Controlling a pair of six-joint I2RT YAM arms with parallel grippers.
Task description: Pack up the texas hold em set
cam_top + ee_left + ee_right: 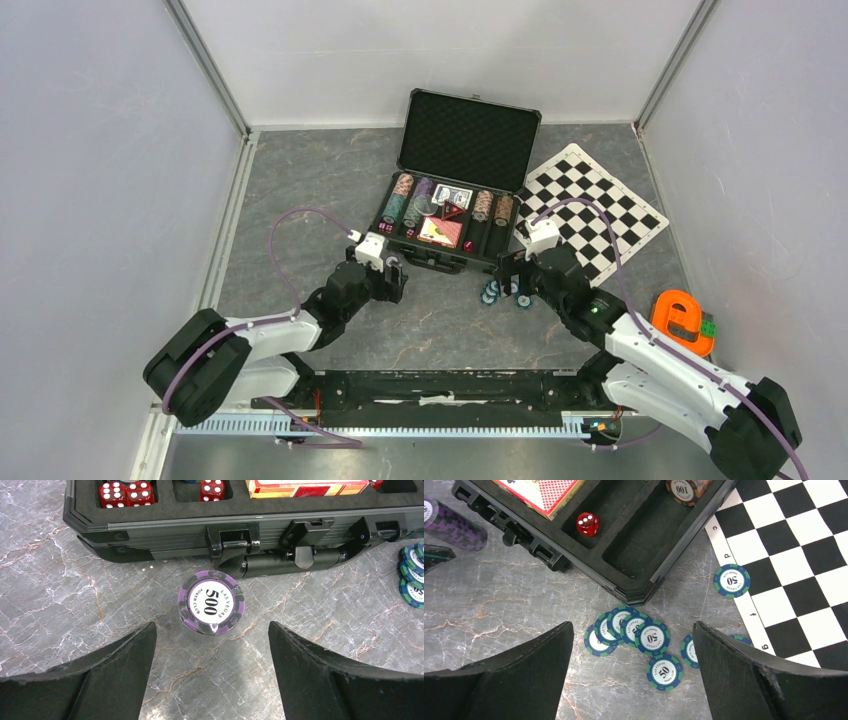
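Purple chips (211,602) just before left tool (211,625)

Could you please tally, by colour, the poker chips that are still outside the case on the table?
blue-and-green 50 chips: 9 loose, two of them only partly in view
purple 500 stack: 1 upright stack; the number of chips in it cannot be told
Total: 9 loose chips plus 1 stack

Open black case (468,140), loose chips (644,637) alongside
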